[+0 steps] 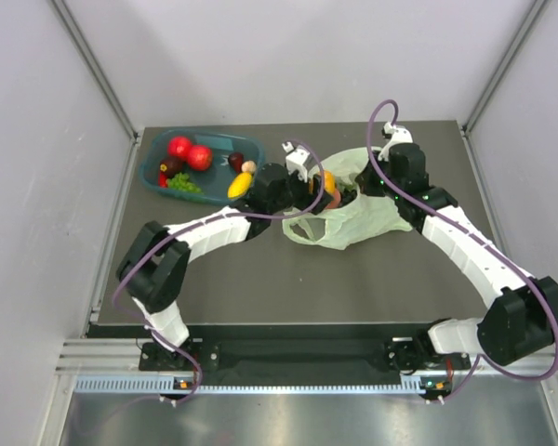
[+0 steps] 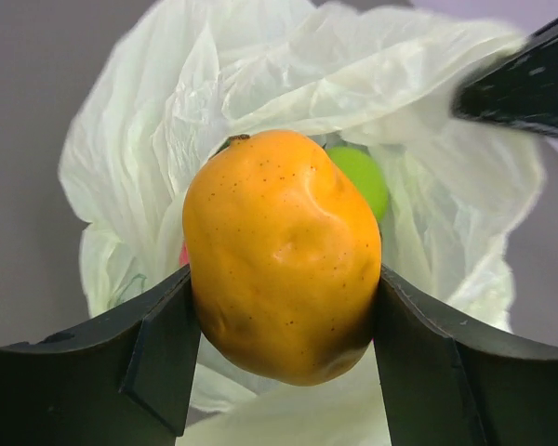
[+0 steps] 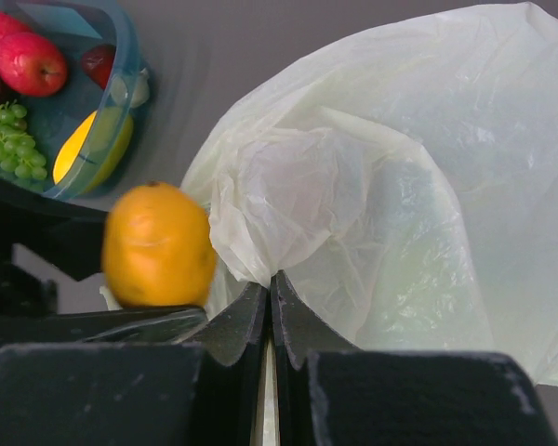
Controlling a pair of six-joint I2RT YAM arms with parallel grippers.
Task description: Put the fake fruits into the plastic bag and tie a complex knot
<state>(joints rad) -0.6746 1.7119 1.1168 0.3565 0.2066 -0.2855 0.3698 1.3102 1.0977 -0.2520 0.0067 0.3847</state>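
My left gripper (image 2: 284, 325) is shut on an orange fake fruit (image 2: 281, 255) and holds it at the open mouth of the pale green plastic bag (image 2: 288, 84). A green fruit (image 2: 361, 177) lies inside the bag. In the top view the orange fruit (image 1: 328, 182) hangs over the bag (image 1: 353, 216) at mid-table. My right gripper (image 3: 272, 283) is shut on a fold of the bag's rim (image 3: 279, 200) and holds the mouth up. The orange fruit also shows in the right wrist view (image 3: 158, 243). No knot shows.
A teal tray (image 1: 251, 147) at the back left holds red fruits (image 1: 190, 152), a dark purple one (image 1: 170, 167), green grapes (image 1: 183, 184) and a yellow one (image 1: 239, 185). Grey walls close in the table on three sides.
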